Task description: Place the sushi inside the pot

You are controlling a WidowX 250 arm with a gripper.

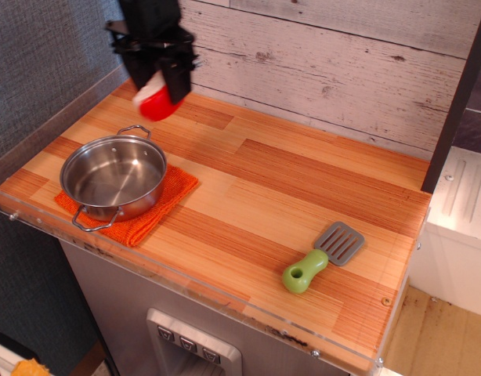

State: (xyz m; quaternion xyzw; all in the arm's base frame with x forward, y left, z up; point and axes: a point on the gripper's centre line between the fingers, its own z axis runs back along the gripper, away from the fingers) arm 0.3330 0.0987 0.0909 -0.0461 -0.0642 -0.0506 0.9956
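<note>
gripper point(157, 88) clamps the sushi point(156, 103), lifted clear above the table, just beyond the pot point(113, 177), ready to drop in.

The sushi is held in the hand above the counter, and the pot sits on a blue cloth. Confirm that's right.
Not quite. The cloth under the pot is orange, not blue, as observation.image shows. The rest holds: the sushi is held in the hand above the counter, and the pot sits on that cloth.
</note>
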